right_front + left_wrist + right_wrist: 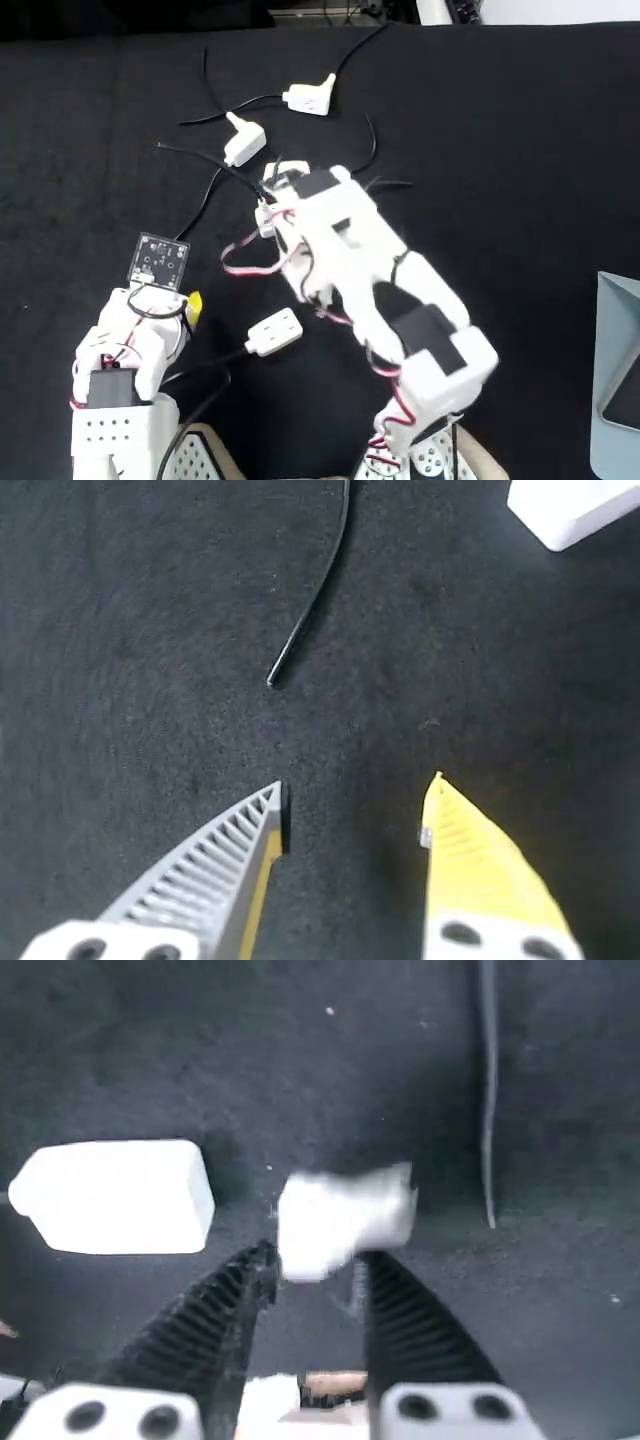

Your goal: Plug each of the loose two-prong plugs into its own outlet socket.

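As far as the views tell, two plugs are seated in sockets already, so only part of the task is left. On the black tabletop [520, 150], seen from high, one outlet socket [275, 332] lies free at 6 o'clock. A second socket [308, 98] w/ its cable lies at 12 o'clock, and another socket sits near it at its 8 o'clock, each with a plug in it.

The right gripper [318, 1258] seems to pinch a small white plug [345, 1218] btw. its black fingertips. The plug is blurred, so its prongs cannot be read. A white block [115, 1198] lies just beside it, not touching.

The left gripper [355, 795], at 8 o'clock of the tabletop, is spread wide over bare cloth and holds nothing. A cable end [305, 615] lies near, ahead of it.
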Robot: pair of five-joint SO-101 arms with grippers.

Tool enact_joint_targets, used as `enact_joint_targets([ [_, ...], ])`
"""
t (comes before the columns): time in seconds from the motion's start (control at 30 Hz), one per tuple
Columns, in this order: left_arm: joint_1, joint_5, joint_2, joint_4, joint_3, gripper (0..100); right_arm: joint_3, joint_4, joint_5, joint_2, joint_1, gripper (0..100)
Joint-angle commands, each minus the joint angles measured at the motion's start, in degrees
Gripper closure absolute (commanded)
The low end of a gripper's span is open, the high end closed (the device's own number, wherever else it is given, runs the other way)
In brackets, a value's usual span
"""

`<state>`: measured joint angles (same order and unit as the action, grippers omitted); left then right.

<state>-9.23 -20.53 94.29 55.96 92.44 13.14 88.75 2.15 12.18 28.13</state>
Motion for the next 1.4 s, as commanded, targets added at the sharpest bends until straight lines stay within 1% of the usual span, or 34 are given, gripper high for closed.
enact_joint_targets([
  [0.0,-0.4,-3.2,0.6,0.5,0.3,77,-11.9,6.2,0.5,4.0,-1.1,87.3],
  [0.17,-0.4,-3.4,0.6,1.4,0.3,77,-17.7,6.8,4.7,8.0,-1.1,88.4],
  [0.33,-0.4,-8.0,0.6,3.6,0.2,77,-20.4,7.4,8.8,11.9,-1.5,88.4],
  [0.5,-0.2,-8.5,0.6,3.7,0.2,77,-23.0,8.4,14.4,13.9,-4.1,88.4],
  [0.7,-0.3,-8.5,0.6,3.7,0.3,77,-24.1,8.0,17.5,16.6,-5.2,88.5],
  [0.97,-0.4,-8.5,0.6,3.7,0.3,77,-24.8,5.3,17.6,21.5,-5.1,88.8],
  [1.0,-0.4,-8.5,0.6,3.7,0.3,77,-25.5,5.5,17.4,21.5,-5.1,90.3],
  [1.1,-0.4,-8.5,0.6,3.7,0.6,77,-27.6,5.6,17.1,21.5,-5.3,98.8],
  [1.17,-0.4,-8.5,0.6,3.5,0.8,77,-28.0,5.6,17.1,21.6,-5.1,97.6],
  [1.23,-0.4,-8.5,0.6,3.5,0.8,77,-28.2,5.6,16.9,21.7,-4.9,98.8],
  [1.3,-0.4,-8.5,0.6,3.5,0.8,77,-27.9,6.1,15.0,21.5,-4.7,98.7],
  [1.37,-0.4,-8.5,0.6,3.6,0.8,77,-28.8,8.7,12.5,21.4,-4.7,98.7],
])
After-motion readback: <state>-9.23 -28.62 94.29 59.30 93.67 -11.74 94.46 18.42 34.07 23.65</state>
